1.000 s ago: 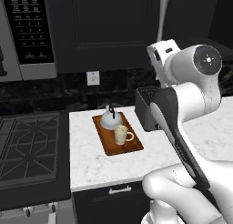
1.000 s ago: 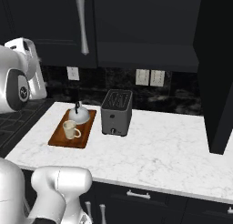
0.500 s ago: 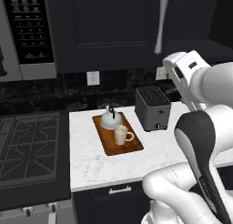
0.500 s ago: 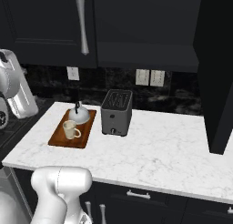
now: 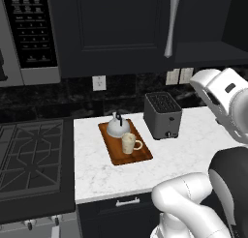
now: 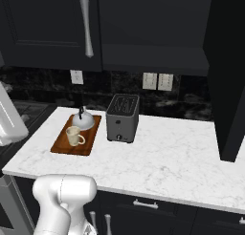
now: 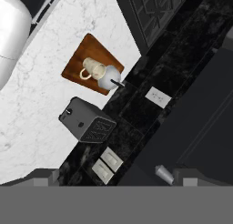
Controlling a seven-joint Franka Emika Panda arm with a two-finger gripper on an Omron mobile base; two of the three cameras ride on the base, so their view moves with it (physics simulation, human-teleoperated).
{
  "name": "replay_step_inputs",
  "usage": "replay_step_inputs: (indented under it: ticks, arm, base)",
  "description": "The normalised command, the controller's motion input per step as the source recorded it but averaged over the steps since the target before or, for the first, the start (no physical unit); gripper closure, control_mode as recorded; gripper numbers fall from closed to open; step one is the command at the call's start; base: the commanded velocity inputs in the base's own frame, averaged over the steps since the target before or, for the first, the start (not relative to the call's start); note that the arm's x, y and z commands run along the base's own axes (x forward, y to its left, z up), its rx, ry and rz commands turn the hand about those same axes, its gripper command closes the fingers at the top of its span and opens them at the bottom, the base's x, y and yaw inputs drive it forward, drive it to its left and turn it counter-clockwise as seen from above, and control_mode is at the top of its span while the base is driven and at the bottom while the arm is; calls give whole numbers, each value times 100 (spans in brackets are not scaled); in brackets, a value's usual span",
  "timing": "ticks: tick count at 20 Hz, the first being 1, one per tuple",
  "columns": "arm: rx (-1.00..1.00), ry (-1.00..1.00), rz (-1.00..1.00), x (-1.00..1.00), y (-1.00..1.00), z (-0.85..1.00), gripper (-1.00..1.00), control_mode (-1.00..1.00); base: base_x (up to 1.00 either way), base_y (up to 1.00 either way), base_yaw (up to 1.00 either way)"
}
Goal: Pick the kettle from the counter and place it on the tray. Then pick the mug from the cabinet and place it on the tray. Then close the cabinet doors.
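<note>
The kettle (image 5: 116, 127) and mug (image 5: 129, 143) sit on the tray (image 5: 139, 156) on the counter (image 5: 193, 145), mug at the kettle's 5 o'clock; toaster (image 5: 162, 115) at the tray's 3 o'clock; the gripper (image 7: 113, 176) stands wide open, holding nothing; left cabinet door (image 5: 121, 29) is shut.

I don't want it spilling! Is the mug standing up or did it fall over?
Standing up. The mug sits upright on the tray, open top facing up, beside the kettle.

The silver kettle (image 5: 117, 126) and cream mug (image 5: 129, 143) stood upright on the brown tray (image 5: 112, 154) on the counter (image 5: 193, 145).
</note>
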Motion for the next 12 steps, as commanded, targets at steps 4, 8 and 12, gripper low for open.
replay_step_inputs:
  ticks: [4,8,12]
  arm:
    - [-10,0,0,-41,-24,12,-100,-100]
    - [-4,0,0,-11,-34,5,-100,-100]
    - [-1,0,0,0,-44,8,-100,-100]
  base:
    - [0,0,0]
    - [0,0,0]
    - [0,0,0]
